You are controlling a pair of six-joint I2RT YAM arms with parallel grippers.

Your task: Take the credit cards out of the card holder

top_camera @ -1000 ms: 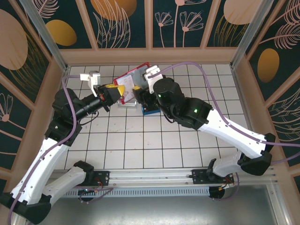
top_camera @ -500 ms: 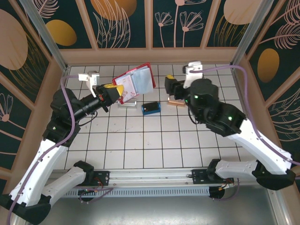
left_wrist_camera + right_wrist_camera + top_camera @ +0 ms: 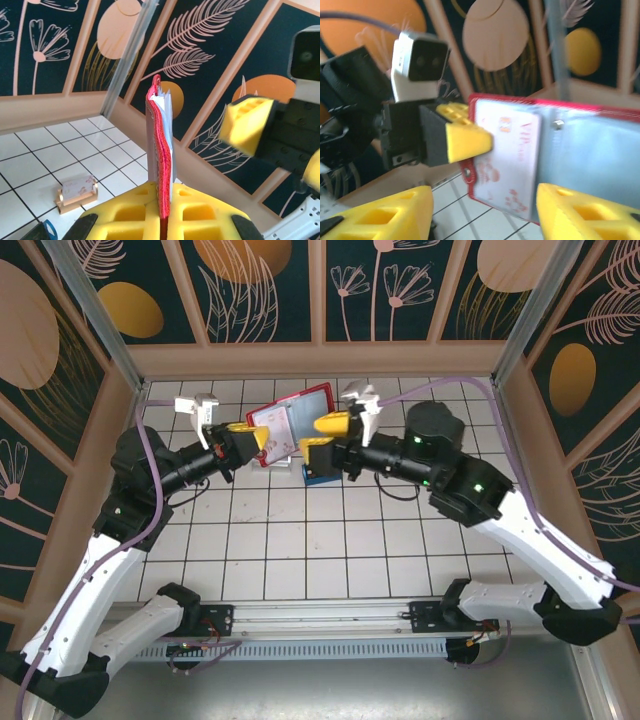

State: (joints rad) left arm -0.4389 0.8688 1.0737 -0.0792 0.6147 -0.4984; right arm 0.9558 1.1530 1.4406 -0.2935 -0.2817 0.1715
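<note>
Card holder (image 3: 292, 420): red, raised off the surface (image 3: 330, 540), edge clamped in left claw (image 3: 255, 440); pale credit card (image 3: 510, 160) in pocket faces right claw (image 3: 322, 435), jaws apart, empty.

Light falls bright and even from above in the top view, diffuse enough that the arms (image 3: 120, 540) lay only faint, soft-edged shadows on the tiled floor (image 3: 320, 540), with no harsh glare; that picture is sharp except for the slightly smeared right gripper and its wrist. In the left wrist view the edge of the card holder (image 3: 161, 150) is crisp and well lit, while the right gripper (image 3: 280, 147) at the side is soft and smeared. The right wrist view is blurred all over: the print on the card holder is smudged, the wall panels (image 3: 495, 35) are hazy, and its own near fingers (image 3: 385, 215) are out of focus.
</note>
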